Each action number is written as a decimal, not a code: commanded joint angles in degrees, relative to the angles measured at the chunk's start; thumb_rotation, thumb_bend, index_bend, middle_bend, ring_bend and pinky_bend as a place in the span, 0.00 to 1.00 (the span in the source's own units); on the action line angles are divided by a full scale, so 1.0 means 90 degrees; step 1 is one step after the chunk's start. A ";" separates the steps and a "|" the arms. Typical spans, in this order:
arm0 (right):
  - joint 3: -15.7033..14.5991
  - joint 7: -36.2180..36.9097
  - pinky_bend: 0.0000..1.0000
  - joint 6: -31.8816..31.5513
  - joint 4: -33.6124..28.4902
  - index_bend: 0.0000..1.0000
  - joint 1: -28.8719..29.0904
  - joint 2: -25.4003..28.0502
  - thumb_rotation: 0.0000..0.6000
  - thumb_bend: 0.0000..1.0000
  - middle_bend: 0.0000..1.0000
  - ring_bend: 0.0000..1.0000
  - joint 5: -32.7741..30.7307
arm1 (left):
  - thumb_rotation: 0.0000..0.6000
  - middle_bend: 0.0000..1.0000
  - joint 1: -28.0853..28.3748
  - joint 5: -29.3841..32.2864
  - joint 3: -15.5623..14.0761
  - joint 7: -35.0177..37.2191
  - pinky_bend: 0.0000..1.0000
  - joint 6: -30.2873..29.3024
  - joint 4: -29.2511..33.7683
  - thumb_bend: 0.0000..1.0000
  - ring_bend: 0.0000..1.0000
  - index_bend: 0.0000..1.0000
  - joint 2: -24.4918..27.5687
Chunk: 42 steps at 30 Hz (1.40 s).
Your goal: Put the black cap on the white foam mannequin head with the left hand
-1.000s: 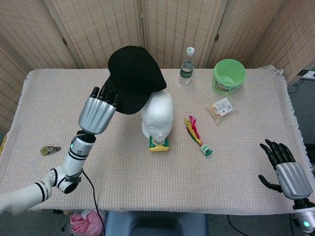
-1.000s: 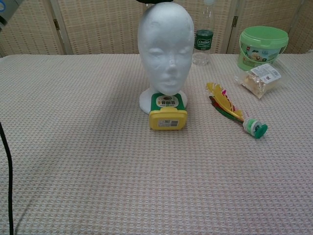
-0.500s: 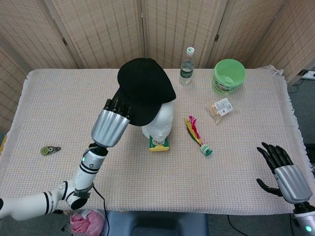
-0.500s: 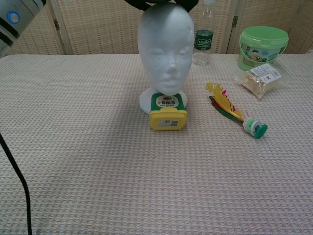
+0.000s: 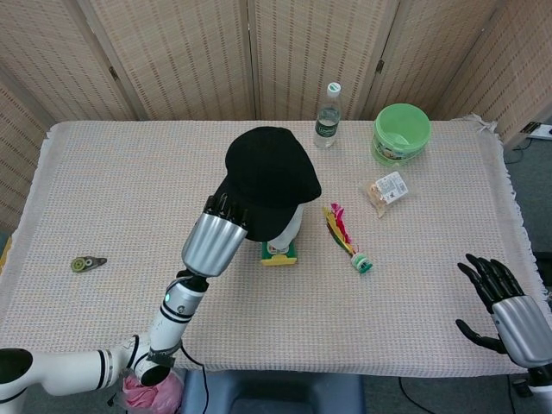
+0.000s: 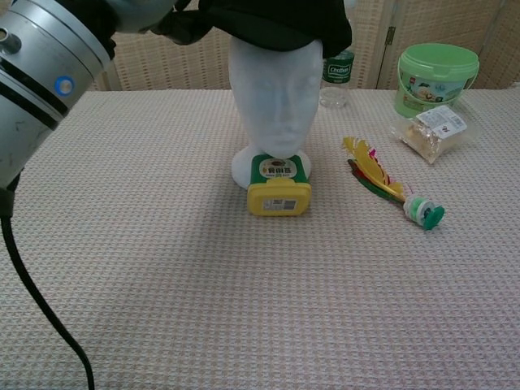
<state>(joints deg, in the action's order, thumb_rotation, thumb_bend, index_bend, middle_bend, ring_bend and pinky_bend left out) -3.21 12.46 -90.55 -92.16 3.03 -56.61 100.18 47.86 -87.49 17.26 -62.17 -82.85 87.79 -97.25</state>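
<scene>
The left hand (image 5: 217,238) grips the black cap (image 5: 272,177) by its rim, so the crown can settle over the white foam mannequin head (image 6: 276,97) (already covering its top). The right hand (image 5: 509,312) hovers apart near the table (image 5: 103,190) edge, fingers spread, holding nothing.

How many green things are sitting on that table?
5, maybe more hidden behind the head: a green bucket at the far right, the bottle with its green label left of it, the green-tipped shuttlecock, the small green tape dispenser at the far left, and the green-and-yellow box before the head.
</scene>
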 commanded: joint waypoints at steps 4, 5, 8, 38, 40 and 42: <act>-0.0020 -0.0003 0.00 -0.0011 -0.0005 0.00 0.0000 0.0000 1.00 0.19 0.00 0.00 0.0056 | 1.00 0.75 -0.0043 -0.0016 -0.0050 0.0060 0.67 -0.0040 -0.0076 0.55 0.51 0.70 -0.0149; -0.0023 -0.0005 0.00 -0.0021 -0.0003 0.00 -0.0003 0.0000 1.00 0.19 0.00 0.00 0.0066 | 1.00 0.75 -0.0055 -0.0018 -0.0063 0.0080 0.67 -0.0054 -0.0098 0.55 0.51 0.70 -0.0199; -0.0024 0.0023 0.00 -0.0042 0.0006 0.00 -0.0010 0.0004 1.00 0.19 0.00 0.00 0.0068 | 1.00 0.75 -0.0085 -0.0041 -0.0109 0.0103 0.67 -0.0076 -0.0171 0.55 0.51 0.70 -0.0292; 0.0017 0.0087 0.00 -0.0054 0.0028 0.00 -0.0011 0.0009 1.00 0.19 0.00 0.00 -0.0019 | 1.00 0.30 -0.0477 0.1094 -0.0182 -0.1403 0.47 0.0369 0.1259 0.23 0.21 0.15 -0.0087; 0.0017 0.0074 0.00 -0.0049 0.0026 0.00 -0.0010 0.0005 1.00 0.19 0.00 0.00 -0.0018 | 1.00 0.29 -0.0496 0.1158 -0.0209 -0.1493 0.47 0.0379 0.1438 0.23 0.20 0.15 -0.0029; 0.0018 0.0068 0.00 -0.0047 0.0024 0.00 -0.0010 0.0003 1.00 0.19 0.00 0.00 -0.0020 | 1.00 0.29 -0.0527 0.1262 -0.0241 -0.1638 0.47 0.0386 0.1638 0.23 0.20 0.15 0.0050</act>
<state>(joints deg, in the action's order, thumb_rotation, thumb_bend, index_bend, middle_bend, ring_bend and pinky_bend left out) -3.05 13.07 -90.96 -91.94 2.94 -56.59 100.00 43.41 -76.90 15.39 -75.97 -79.49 101.43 -97.41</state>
